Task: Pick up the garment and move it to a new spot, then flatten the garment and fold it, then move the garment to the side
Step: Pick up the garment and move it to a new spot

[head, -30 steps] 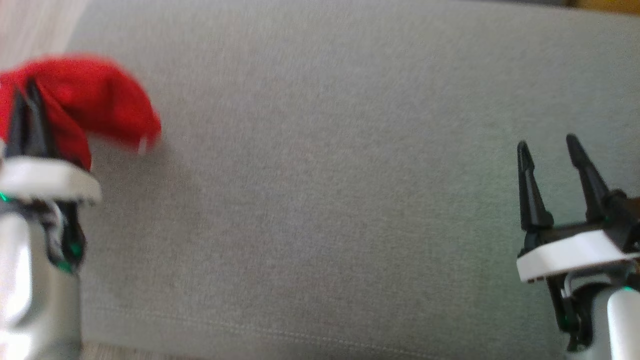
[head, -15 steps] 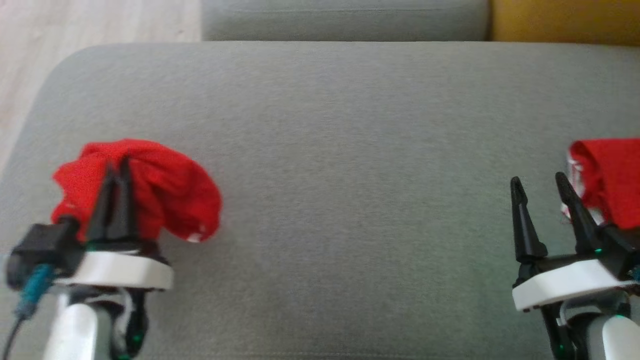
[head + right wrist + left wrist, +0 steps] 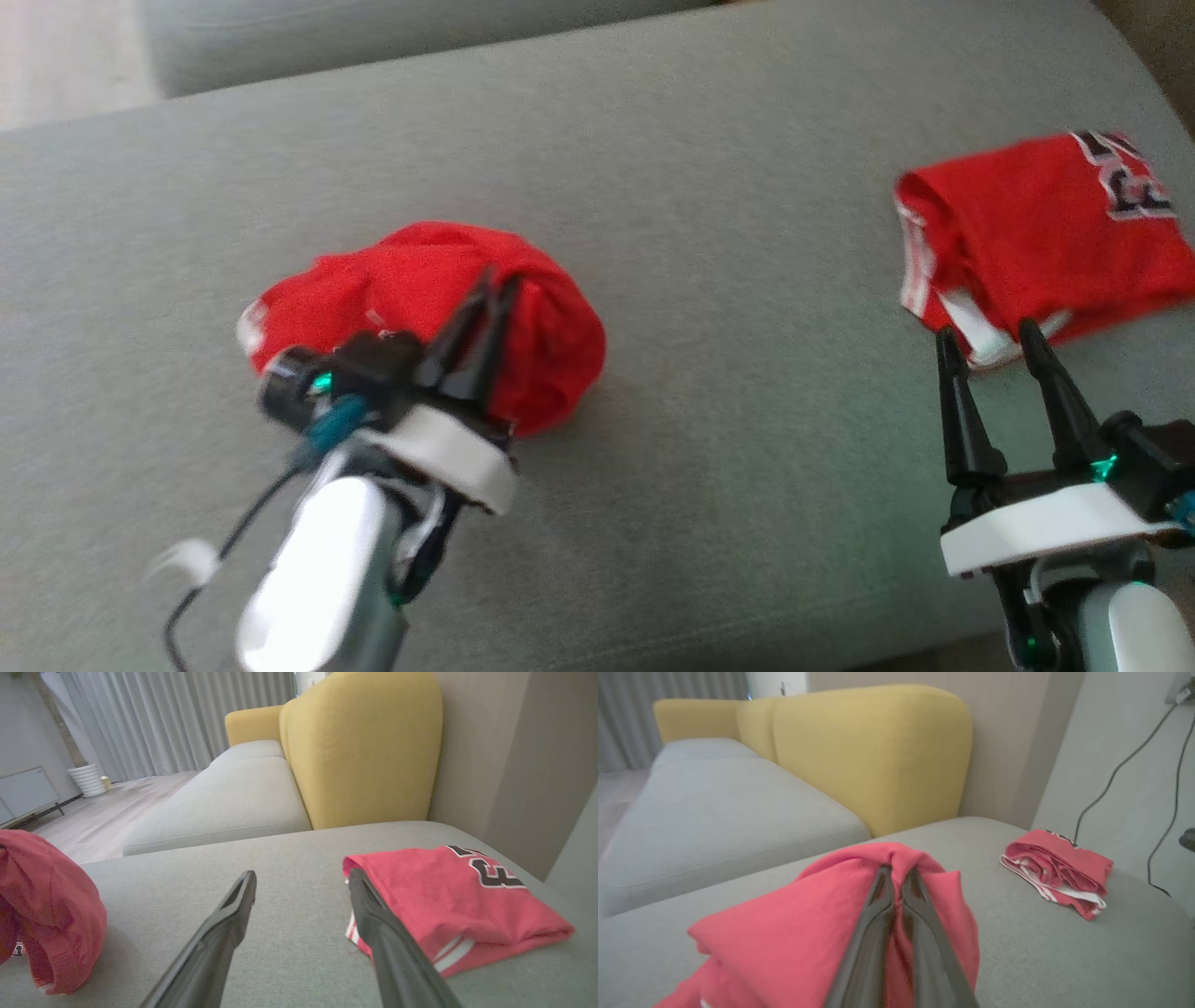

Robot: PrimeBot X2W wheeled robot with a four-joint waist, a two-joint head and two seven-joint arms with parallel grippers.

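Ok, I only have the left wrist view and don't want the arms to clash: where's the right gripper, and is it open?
Observer: Open, holding nothing. The right gripper points at the near edge of the folded red jersey.
Operator: Is that jersey print-side up?
Observer: Yes, black white-edged numerals show on top, at its far right corner.
Operator: And my bundle from above?
Observer: The bunched red garment spreads to both sides of the left gripper, which is shut on it, with white trim at its left end.
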